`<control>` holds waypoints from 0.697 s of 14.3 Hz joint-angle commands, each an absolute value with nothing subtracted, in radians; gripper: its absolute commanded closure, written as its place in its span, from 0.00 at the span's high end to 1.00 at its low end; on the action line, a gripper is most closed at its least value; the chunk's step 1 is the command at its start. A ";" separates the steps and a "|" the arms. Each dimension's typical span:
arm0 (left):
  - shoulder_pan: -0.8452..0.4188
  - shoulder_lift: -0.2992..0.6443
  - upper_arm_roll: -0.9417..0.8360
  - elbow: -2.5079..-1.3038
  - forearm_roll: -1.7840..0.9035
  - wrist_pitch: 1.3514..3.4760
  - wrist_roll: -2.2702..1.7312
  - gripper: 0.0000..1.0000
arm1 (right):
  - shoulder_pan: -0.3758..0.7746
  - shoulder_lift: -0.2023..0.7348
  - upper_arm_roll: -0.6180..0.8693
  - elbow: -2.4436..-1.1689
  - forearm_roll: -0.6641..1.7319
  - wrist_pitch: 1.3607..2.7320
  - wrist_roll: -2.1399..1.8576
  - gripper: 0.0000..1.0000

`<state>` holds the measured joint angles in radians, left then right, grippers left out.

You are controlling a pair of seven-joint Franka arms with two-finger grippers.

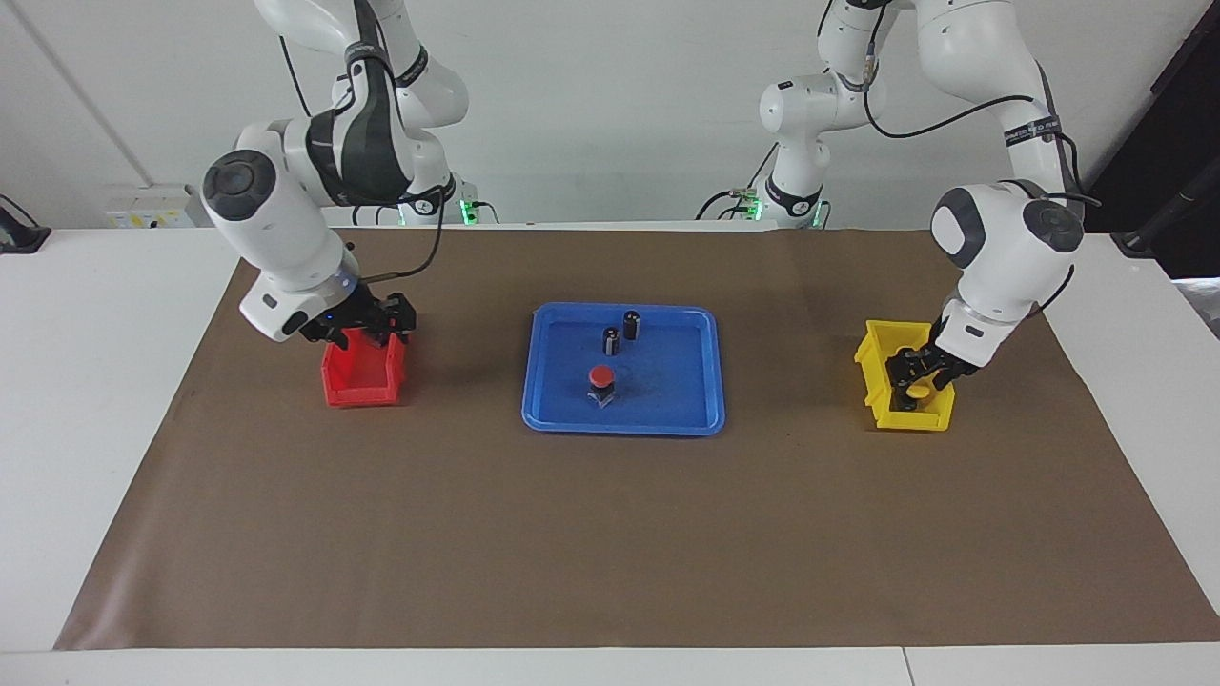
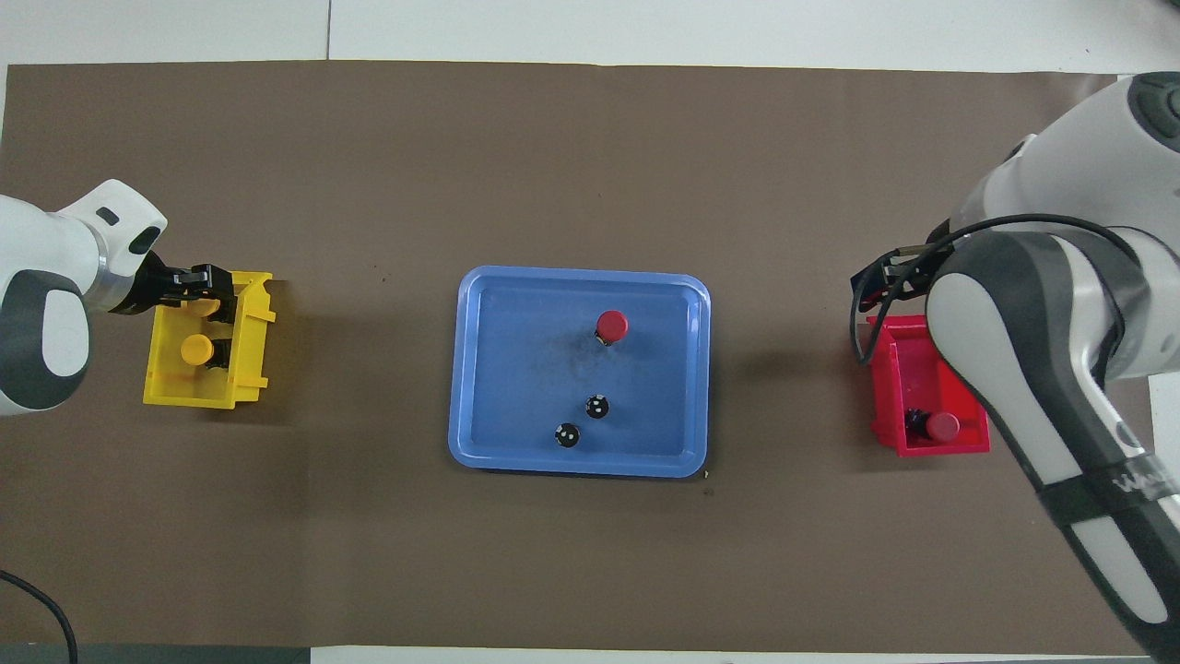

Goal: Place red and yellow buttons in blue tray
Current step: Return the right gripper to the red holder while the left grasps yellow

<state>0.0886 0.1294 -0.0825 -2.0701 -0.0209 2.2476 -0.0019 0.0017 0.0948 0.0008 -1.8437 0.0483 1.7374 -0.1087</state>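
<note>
The red and yellow buttons are spread over three containers. One red button (image 1: 600, 378) stands upright, cap upward, in the blue tray (image 1: 701, 376) at mid-counter, with two dark cylinders (image 1: 620, 332) beside it, nearer to the robots. A second red button (image 2: 935, 426) is seen only from overhead: it stands upright in the red bin (image 2: 931, 350), at the end of the bin nearer to the robots, with the cap upward. In the facing view that button is hidden by the right end effector (image 1: 367, 322), which hangs over the red bin; its fingers are apart. Two yellow buttons are seen in the yellow bin (image 2: 249, 369), caps upward in the overhead view. The left end effector (image 1: 917, 379) is lowered into the yellow bin; the facing view shows a yellow cap at its fingertips, but a grip cannot be confirmed.
</note>
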 commanded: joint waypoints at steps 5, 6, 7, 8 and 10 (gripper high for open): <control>0.098 0.146 -0.081 -2.074 -0.029 2.269 -0.008 0.62 | -0.095 -0.026 0.018 -2.087 0.046 1.770 -0.210 0.77; 0.098 0.146 -0.081 -2.074 -0.029 2.269 -0.009 0.56 | -0.092 -0.041 0.018 -2.127 0.046 1.810 -0.210 0.77; 0.098 0.146 -0.081 -2.074 -0.029 2.269 -0.009 0.54 | -0.091 -0.052 0.018 -2.163 0.046 1.853 -0.215 0.77; 0.098 0.146 -0.081 -2.074 -0.029 2.269 -0.009 0.47 | -0.091 -0.063 0.018 -2.193 0.046 1.885 -0.225 0.77; 0.098 0.146 -0.081 -2.075 -0.029 2.269 -0.008 0.35 | -0.092 -0.081 0.018 -2.241 0.046 1.923 -0.250 0.77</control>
<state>0.0967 0.1430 -0.0820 -2.0709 -0.0209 2.2484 -0.0024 -0.0840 -0.0220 0.0143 -2.1575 0.0483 1.8719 -0.2096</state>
